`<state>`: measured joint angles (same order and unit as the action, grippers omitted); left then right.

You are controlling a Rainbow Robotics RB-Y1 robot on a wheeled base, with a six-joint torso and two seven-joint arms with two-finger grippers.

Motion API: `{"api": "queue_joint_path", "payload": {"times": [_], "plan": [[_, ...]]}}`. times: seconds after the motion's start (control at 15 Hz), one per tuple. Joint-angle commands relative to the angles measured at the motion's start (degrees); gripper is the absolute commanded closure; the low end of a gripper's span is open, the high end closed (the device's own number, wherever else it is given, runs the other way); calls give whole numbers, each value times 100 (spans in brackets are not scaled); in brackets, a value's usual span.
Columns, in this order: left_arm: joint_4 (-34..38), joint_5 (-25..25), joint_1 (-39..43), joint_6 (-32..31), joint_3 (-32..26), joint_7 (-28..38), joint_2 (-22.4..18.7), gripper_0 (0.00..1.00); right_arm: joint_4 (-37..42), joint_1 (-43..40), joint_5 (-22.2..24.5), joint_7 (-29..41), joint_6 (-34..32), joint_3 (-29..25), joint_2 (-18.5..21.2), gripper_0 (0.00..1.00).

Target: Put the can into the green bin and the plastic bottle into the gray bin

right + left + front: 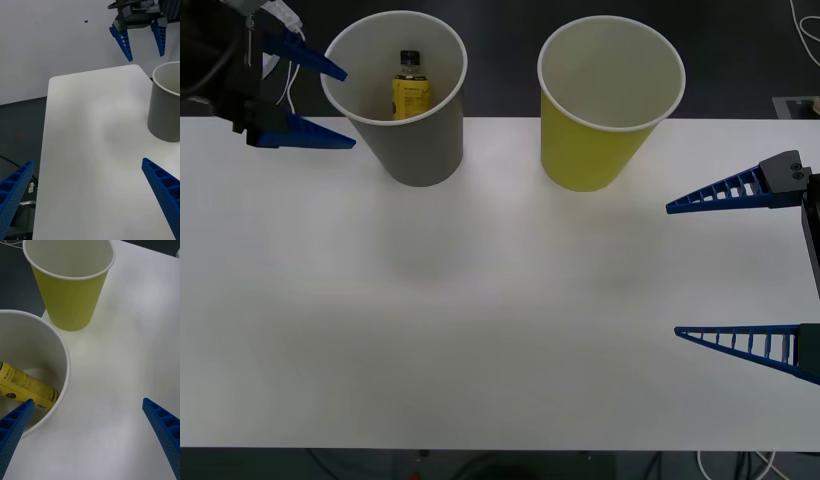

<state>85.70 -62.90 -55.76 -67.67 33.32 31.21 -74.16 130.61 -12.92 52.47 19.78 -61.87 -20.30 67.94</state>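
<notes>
At the table's far left corner our left gripper (330,105) hangs with jaws wide and empty, just beside the rim of the gray bin (420,150). The plastic bottle (410,88) already lies inside that bin, leaning against its wall, so we judge the bottle step done. Next along the far edge stands the green bin (595,150), near the gray one but apart from it; as far as we can see inside, it holds nothing, and we see no can on the table (480,330). The can step looks open to us, and it calls first for finding the can. At the right edge our right gripper (700,270) waits high, jaws wide, holding nothing. The whole near half of the table gives free room.
</notes>
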Motion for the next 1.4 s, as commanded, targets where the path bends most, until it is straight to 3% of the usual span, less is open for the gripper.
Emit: {"api": "queue_joint_path", "payload": {"times": [0.07,0.33,0.73,1.4], "plan": [[211,-223,417,-1,-405,34,148,0,0,0,0,0,0,0,0,0],[923,-619,1138,-1,-1126,61,148,0,0,0,0,0,0,0,0,0],[1793,-671,2254,-10,-2093,-97,148,0,0,0,0,0,0,0,0,0],[2285,181,3607,-353,-3323,-765,183,0,0,0,0,0,0,0,0,0]]}}
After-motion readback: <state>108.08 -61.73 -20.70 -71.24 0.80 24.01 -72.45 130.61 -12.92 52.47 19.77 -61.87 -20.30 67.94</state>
